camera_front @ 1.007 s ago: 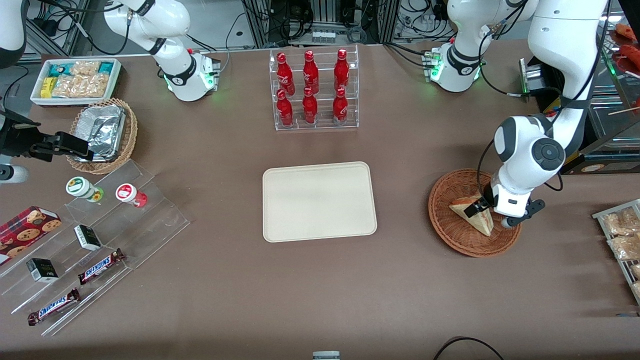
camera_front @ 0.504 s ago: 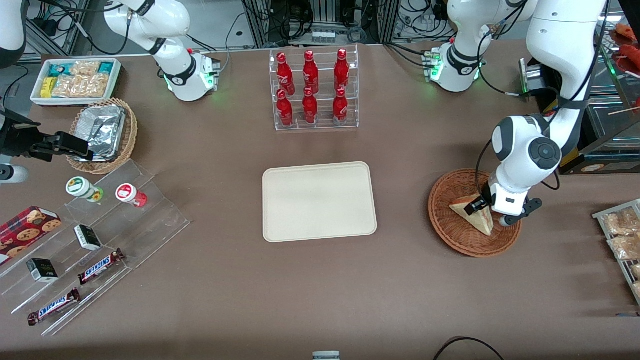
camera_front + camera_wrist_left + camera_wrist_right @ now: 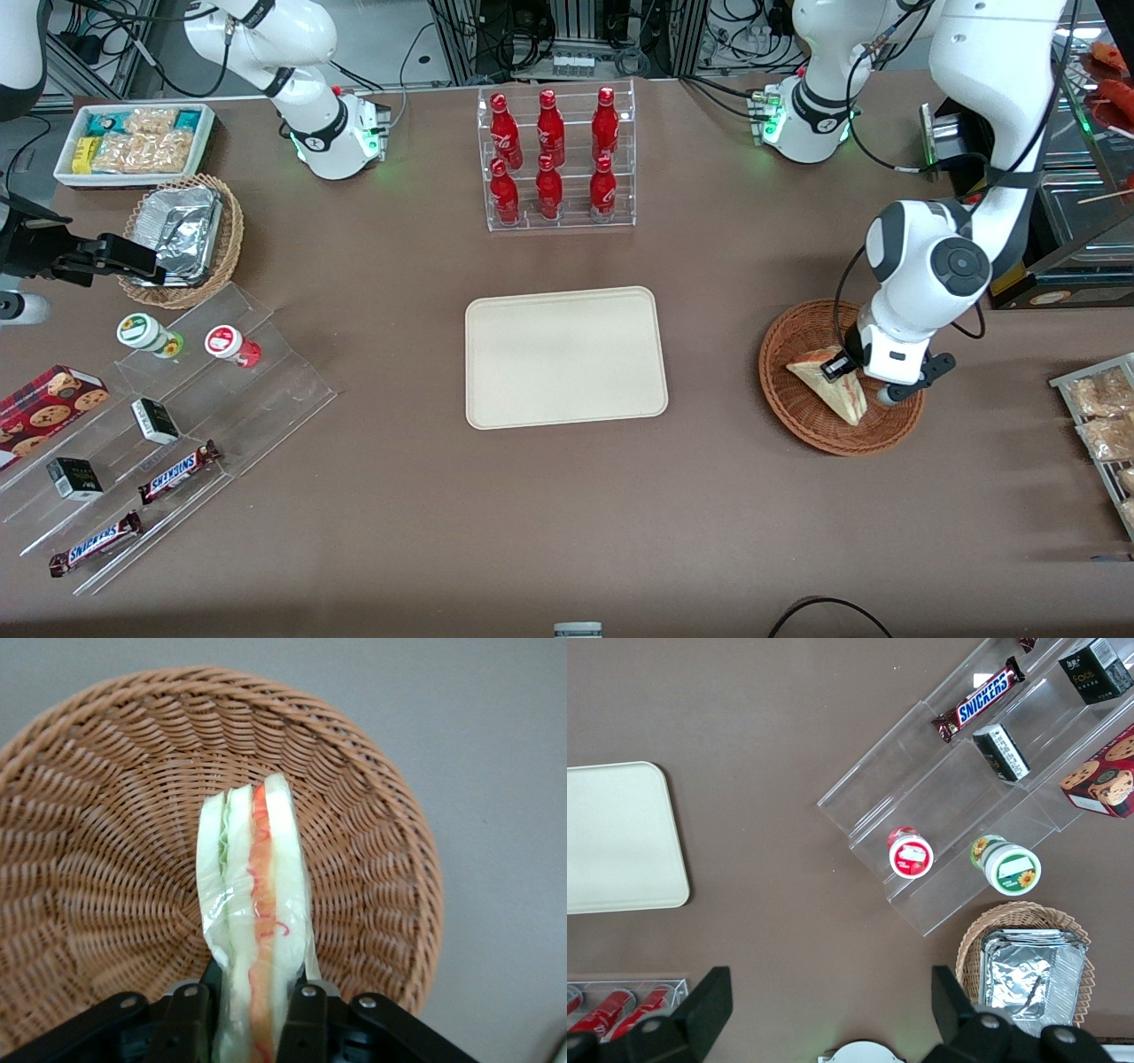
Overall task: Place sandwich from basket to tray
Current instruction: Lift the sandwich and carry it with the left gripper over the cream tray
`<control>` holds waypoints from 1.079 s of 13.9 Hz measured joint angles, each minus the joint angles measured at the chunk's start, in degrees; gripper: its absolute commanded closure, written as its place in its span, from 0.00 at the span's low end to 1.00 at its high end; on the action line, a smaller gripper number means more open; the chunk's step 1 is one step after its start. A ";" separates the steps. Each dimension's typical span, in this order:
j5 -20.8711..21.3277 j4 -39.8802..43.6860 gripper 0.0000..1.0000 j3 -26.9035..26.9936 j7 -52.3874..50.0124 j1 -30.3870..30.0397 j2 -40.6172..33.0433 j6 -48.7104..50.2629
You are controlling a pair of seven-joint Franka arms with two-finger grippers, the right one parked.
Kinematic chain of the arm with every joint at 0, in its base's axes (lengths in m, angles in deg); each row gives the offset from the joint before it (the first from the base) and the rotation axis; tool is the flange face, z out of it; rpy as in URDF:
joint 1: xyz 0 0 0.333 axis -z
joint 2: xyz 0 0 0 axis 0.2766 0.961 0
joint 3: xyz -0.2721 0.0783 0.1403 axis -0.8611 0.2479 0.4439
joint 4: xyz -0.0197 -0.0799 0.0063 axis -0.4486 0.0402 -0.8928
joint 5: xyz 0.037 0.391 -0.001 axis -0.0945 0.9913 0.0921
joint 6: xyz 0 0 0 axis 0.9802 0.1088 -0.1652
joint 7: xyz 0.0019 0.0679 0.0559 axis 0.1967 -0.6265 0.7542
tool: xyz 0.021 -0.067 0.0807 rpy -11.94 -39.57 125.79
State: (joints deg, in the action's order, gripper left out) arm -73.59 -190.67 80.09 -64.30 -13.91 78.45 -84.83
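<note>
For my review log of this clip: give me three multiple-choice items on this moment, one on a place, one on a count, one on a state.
1. Where is the sandwich?
A. on the tray
B. over the basket
C. in the bottle rack

2. How many red bottles stand in the rack?
A. four
B. six
C. eight

3. The gripper is
A. shut on the sandwich
B. open above the tray
C. open above the rack

Answers: 1 B, wicker lies under the sandwich; 2 B, two rows of three; 3 A, fingers press both bread faces.

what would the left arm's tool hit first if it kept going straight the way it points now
The tool, shut on the sandwich, points down into the basket. The sandwich's tip would probably meet the woven basket floor first; how far above the floor it is cannot be told.
</note>
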 measured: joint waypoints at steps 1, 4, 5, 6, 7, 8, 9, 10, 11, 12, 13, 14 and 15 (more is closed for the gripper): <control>0.00 2.49 1.00 -0.25 0.00 0.01 -0.45 3.82; 0.76 10.39 1.00 -0.70 0.01 1.64 -1.07 13.55; 1.55 12.85 1.00 -0.75 -0.04 2.54 -1.07 16.21; 2.11 15.27 1.00 -0.81 -0.06 3.35 -1.02 18.70; 2.36 17.34 1.00 -0.90 -0.07 4.19 -0.97 20.63; 2.44 19.10 1.00 -0.98 -0.06 5.31 -0.91 22.16; 2.61 20.53 1.00 -1.06 -0.05 6.90 -0.78 23.25; 3.42 21.45 1.00 -1.17 -0.06 8.95 -0.58 23.88; 4.83 22.05 1.00 -1.28 -0.14 11.29 -0.17 23.99; 6.07 22.78 1.00 -1.34 -1.11 13.91 0.55 23.99; 6.78 23.90 1.00 -1.42 -2.91 16.55 1.59 24.06; 7.07 25.06 1.00 -1.47 -4.58 18.73 2.69 24.19; 7.13 26.23 1.00 -1.50 -5.81 20.71 3.92 24.22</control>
State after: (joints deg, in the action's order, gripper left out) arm -66.46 -164.44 78.58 -70.11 6.80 82.36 -60.61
